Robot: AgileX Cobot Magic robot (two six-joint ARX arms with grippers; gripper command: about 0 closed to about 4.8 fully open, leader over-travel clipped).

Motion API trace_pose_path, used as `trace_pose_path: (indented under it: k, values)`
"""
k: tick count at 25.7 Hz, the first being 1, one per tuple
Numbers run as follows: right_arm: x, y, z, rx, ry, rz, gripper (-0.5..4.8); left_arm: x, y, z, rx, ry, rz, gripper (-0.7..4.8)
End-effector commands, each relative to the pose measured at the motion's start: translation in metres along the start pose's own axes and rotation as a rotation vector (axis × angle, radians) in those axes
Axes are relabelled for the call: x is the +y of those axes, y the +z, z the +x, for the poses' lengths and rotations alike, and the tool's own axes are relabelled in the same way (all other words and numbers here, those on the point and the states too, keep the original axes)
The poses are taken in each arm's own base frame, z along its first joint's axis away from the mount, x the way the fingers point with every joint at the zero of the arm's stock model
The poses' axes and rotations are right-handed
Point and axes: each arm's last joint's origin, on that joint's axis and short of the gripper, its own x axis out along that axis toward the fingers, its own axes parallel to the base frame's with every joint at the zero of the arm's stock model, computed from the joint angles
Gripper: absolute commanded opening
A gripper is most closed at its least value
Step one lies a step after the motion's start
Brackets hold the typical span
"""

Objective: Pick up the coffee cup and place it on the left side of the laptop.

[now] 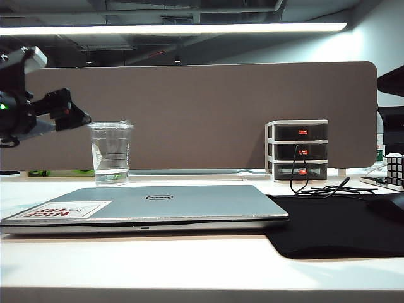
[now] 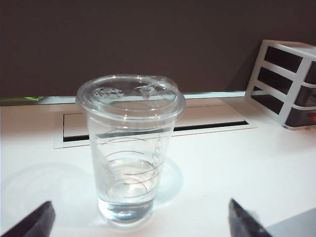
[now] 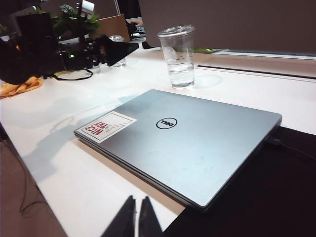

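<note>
While one cup (image 1: 111, 153) and one laptop (image 1: 151, 205) are all the task has on the desk (image 1: 126, 265), a few other things share it: one black mat (image 1: 341, 227), one small unit of three drawers (image 1: 297, 150) and one dark cable (image 1: 315, 187) trailing from it.

The cup stands upright, its long axis vertical and its lidded mouth up, with a little clear liquid in the bottom. It sits behind the laptop's rear edge, toward that edge's left end, apart from the lid, in front of the brown partition (image 1: 208, 113) along the desk's back edge.

The laptop lies shut and flat, its long axis running along the desk's front edge, the round logo up and the white sticker (image 1: 60, 210) at its front left corner. Its right end meets the mat.

The left gripper (image 1: 74, 118) hangs in the air left of the cup, at about rim height, pointing at it. In the left wrist view its two fingertips (image 2: 34, 222) stand wide apart either side of the cup's base, touching nothing and holding nothing.

The right gripper (image 3: 136, 217) hovers near the desk's front edge, before the laptop's right front corner; its fingers are pressed together, empty.
</note>
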Motion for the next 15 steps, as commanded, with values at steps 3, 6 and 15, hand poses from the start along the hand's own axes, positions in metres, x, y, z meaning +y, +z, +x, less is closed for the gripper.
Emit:
trace_pose_path:
  k: [3, 6, 15]
  values:
    - [0.000, -0.001, 0.000, -0.003, 0.001, -0.003, 0.28, 0.013, -0.005, 0.031, -0.024, -0.014, 0.036, 4.79]
    - [0.000, -0.001, 0.000, -0.003, 0.000, -0.003, 0.28, 0.018, -0.011, 0.041, -0.005, -0.015, 0.022, 4.79]
    - [0.000, -0.001, 0.000, 0.000, -0.001, -0.001, 0.27, 0.028, -0.023, 0.067, 0.047, -0.037, -0.001, 4.79]
